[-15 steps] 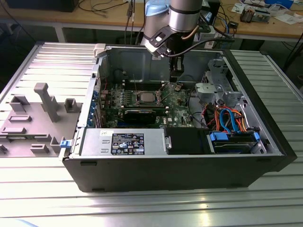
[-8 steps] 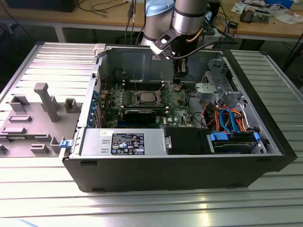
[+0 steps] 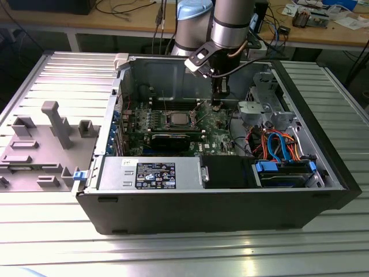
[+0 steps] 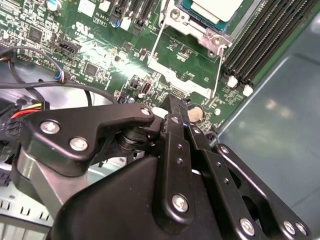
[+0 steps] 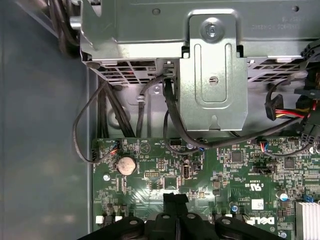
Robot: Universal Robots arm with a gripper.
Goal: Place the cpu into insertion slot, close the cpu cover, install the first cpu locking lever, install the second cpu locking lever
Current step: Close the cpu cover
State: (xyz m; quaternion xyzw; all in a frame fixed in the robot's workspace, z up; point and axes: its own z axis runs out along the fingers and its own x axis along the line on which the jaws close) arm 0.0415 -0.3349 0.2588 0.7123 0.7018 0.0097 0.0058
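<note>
black gripper [image 3: 217, 105], jaws together, empty | over green motherboard [image 3: 218, 131] | dull silver square cpu [image 3: 176, 119] lies in silver-rimmed insertion slot [image 3: 166, 122]

Robotics lab: open computer case [image 3: 219, 208] on slotted metal table [image 3: 173, 254], cable-strewn workbench [image 3: 86, 22] behind.

Silver-grey arm [image 3: 230, 23], pale-blue joint cap — black claw [image 4: 176, 107] with silver screws.

One computer case [image 3: 190, 216] on one counter [image 3: 173, 254]. Inside it: one green motherboard [image 5: 210, 170], one cpu [image 3: 176, 119], one coin battery [image 5: 126, 164], one power supply [image 3: 115, 173], and two wire locking levers, a first lever [image 4: 155, 42] and a second lever [image 4: 220, 70]. One arm [image 3: 230, 23], one gripper [image 3: 217, 105]
</note>
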